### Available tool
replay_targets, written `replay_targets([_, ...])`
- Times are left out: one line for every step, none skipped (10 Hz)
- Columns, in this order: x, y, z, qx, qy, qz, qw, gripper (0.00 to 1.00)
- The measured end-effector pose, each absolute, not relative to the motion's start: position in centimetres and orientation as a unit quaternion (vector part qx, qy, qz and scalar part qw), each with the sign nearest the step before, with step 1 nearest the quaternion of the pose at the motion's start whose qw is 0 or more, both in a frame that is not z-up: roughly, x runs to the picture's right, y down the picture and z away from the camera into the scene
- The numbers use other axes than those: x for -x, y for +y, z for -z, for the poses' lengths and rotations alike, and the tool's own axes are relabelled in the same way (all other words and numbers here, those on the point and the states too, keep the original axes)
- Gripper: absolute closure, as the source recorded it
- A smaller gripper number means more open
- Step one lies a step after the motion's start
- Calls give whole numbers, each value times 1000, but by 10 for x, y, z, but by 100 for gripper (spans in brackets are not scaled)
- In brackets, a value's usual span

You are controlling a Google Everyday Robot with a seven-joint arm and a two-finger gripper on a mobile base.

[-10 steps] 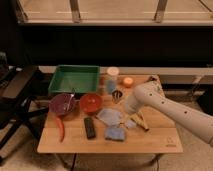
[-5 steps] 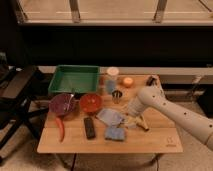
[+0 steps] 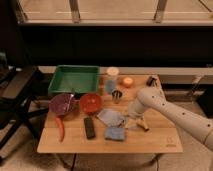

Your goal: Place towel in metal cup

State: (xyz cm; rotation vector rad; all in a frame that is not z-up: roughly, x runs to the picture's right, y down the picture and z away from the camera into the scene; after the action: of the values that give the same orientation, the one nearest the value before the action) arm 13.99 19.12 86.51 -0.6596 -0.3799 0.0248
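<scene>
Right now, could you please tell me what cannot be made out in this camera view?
Camera view:
Claw, low at the towel's right edge: whether it touches the cloth is hidden by the wrist.
Metal cup: its inside is too dark and small.
Arm: cut off by the right edge.

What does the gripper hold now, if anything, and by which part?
It cannot be told. The gripper is low at the edge of the towel on the right of the view, but a grip on that edge does not show.
</scene>
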Motion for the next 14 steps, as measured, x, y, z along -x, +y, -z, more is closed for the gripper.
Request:
replay_targets([-140,191,-866,321,-185,-12,929,74])
replay_targets([-140,192,-865,321,-184,-10,929,82])
replay_targets([-140,191,-862,321,-176,-7,931,93])
replay_targets([-139,191,-859,321,-173,-7,931,99])
replay_targets([-138,190,-857,320,-173,-7,932,100])
replay_targets([-135,171,-841,303,-179,-17,936,100])
replay_targets([-136,152,-827,290,-190,-34,937,100])
replay_targets([-137,137,-815,280,-201,-44,938,100])
replay_targets([-141,112,-796,264,-214,-60,939,100])
replay_targets([-145,90,-781,251,-220,-71,940,100])
replay_targets([-148,74,-771,243,-223,-80,941,100])
replay_targets([-152,66,-765,238,-225,-87,941,100])
replay_targets([-153,67,-764,239,-224,-87,941,100])
replay_targets([-153,66,-764,239,-224,-87,941,100])
